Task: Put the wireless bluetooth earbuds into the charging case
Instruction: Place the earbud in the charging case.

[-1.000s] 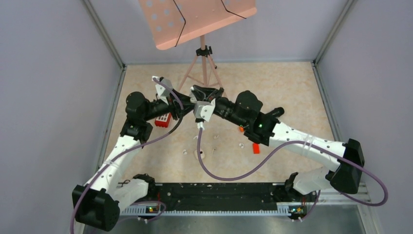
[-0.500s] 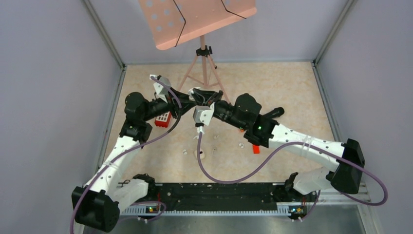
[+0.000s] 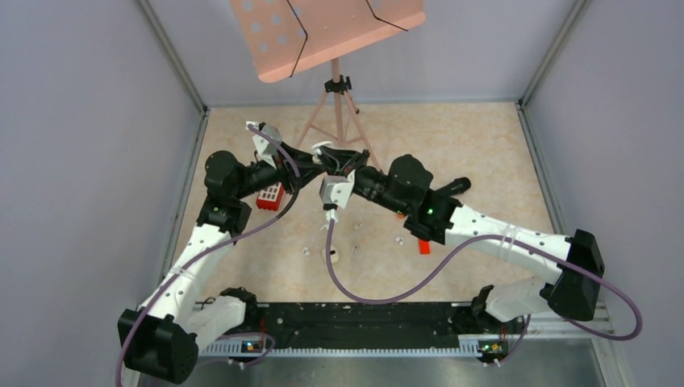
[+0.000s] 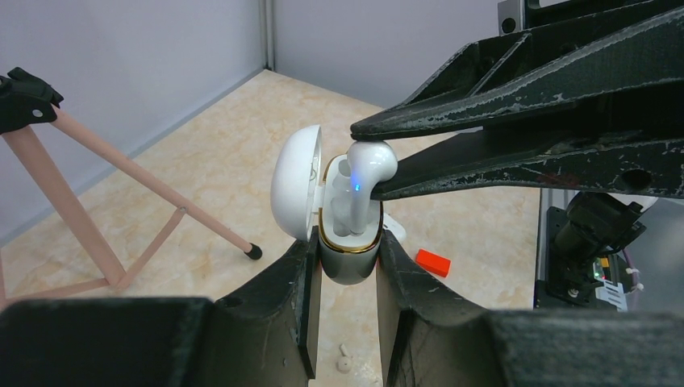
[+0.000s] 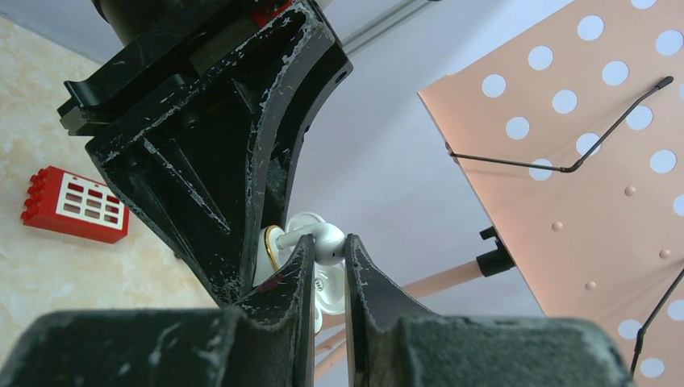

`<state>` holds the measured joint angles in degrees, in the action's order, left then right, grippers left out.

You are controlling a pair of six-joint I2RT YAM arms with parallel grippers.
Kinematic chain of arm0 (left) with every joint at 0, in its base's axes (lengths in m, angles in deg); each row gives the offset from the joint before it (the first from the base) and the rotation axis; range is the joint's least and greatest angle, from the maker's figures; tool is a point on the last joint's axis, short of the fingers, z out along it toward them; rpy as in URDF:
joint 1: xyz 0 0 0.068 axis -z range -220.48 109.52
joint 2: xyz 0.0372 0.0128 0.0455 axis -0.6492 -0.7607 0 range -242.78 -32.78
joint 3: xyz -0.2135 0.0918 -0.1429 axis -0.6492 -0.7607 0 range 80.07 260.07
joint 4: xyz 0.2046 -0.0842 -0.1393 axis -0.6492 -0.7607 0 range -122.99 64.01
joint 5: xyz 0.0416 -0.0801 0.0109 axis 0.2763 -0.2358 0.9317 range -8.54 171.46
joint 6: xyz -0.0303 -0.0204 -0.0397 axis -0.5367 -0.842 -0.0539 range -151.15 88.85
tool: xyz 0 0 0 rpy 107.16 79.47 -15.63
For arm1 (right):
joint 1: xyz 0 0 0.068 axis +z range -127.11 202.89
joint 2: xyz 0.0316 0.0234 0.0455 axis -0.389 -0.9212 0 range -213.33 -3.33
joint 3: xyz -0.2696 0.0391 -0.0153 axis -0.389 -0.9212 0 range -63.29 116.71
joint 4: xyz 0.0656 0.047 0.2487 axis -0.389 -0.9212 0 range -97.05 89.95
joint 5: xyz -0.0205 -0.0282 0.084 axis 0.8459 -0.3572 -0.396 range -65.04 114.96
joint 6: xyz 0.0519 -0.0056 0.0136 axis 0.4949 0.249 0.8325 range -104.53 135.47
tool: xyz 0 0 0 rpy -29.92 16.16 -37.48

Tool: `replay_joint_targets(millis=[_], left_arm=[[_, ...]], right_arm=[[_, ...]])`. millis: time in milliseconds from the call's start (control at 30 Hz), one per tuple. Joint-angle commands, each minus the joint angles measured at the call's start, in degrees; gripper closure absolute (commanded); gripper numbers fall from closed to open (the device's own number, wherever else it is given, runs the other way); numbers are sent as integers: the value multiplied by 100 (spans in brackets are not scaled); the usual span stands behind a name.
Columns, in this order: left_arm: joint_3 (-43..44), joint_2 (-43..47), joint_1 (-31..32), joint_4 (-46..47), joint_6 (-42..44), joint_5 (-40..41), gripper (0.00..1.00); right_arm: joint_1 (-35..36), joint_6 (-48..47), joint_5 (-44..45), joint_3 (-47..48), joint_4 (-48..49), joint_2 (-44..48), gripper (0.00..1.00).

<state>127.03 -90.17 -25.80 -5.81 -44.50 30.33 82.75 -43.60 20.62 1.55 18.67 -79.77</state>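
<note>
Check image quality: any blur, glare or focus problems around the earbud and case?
Left wrist: earbud and charging case sharp, mild highlights, a blue light glowing; foreground dark and soft. Right wrist: earbud small but sharp, foreground fingers softer. Top external: even light, soft shadows, case too small to resolve.

The left arm (image 3: 189, 254) and right arm (image 3: 500, 238) bend inward, and their wrists meet. The left gripper (image 4: 347, 242) has its fingers (image 4: 278, 290) clamped on the charging case (image 4: 348, 264) between them. The right gripper (image 5: 328, 246) crosses just above the left fingertips and pinches an earbud (image 5: 327, 239) between its own narrow-set fingers (image 5: 274, 314).
</note>
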Motion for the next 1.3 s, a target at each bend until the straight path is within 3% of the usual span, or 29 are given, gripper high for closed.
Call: replay_joint_targets(millis=[0,567,700,900,1033,1267], left_arm=[[263,56,9,287,77,-27,100],[261,70,7,302,154,-173,100],[236,100,9,321,175,-24,100],[196,98,9,300,337,36,100],[174,79,9,303,426,50,100],[150,74,9,261,589,27,100]], right_arm=[[47,-68,29,107,17,56,100],[52,-52,13,240,-143,-85,100],[50,-75,-85,420,-593,-120,100],[27,-10,-119,857,-1691,-163,82],[-26,45,-219,1185,-2422,-239,80],[-87,233,-456,1397,-2837,-222,74]])
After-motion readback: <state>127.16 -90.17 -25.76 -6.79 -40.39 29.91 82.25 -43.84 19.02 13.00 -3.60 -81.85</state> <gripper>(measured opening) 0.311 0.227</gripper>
